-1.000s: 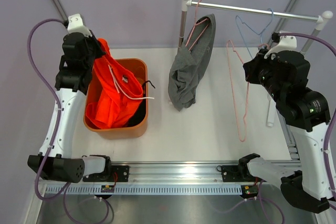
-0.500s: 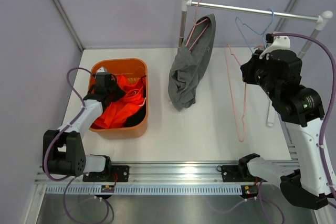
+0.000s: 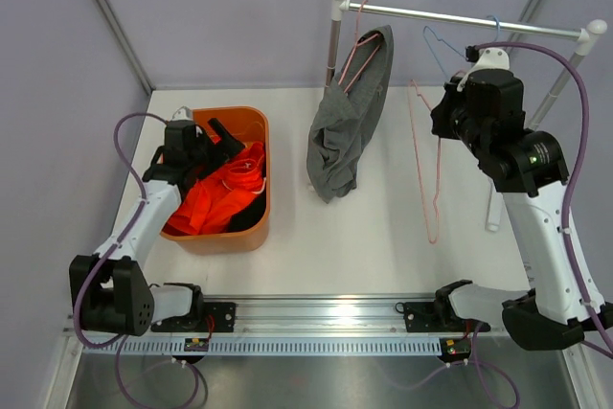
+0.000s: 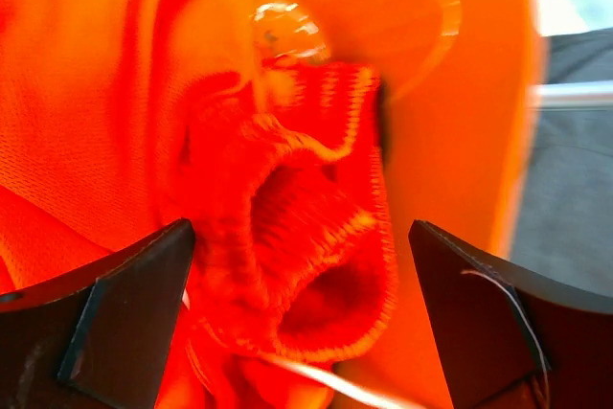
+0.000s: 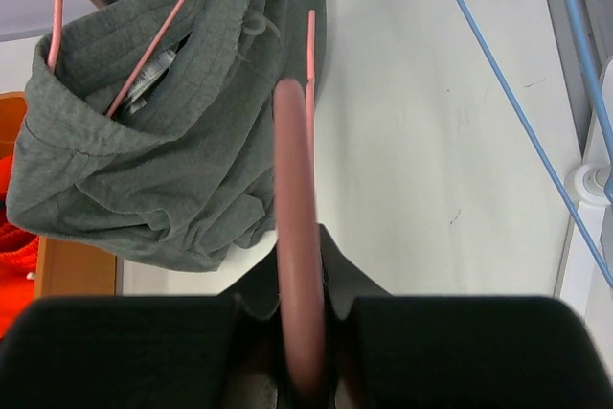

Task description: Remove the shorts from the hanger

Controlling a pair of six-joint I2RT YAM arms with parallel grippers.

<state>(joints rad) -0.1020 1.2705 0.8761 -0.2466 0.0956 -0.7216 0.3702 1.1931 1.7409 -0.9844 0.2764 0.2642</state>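
Observation:
The bright orange shorts [image 3: 215, 196] lie heaped in the orange bin [image 3: 226, 240], with black shorts [image 3: 253, 214] showing beneath them. My left gripper [image 3: 221, 140] hangs just above the heap with its jaws wide open and nothing between them. In the left wrist view the orange shorts [image 4: 297, 217] fill the space under my left gripper [image 4: 302, 318]. The grey shorts [image 3: 347, 126] hang on a pink hanger [image 3: 362, 53] on the rail. My right gripper [image 3: 438, 127] is shut on a bare pink hanger [image 3: 428, 189]. In the right wrist view its wire [image 5: 297, 265] runs between my shut fingers [image 5: 350, 284].
A metal rail [image 3: 460, 18] on white posts spans the back right. A blue hanger [image 3: 442, 43] hangs bare on it, close to my right wrist. The white post base [image 3: 492, 222] stands at the table's right side. The bin sits at the left.
My left arm dropped from high above the bin into it and opened, letting the orange shorts fall onto the heap. My right arm shifted left and down with the bare pink hanger.

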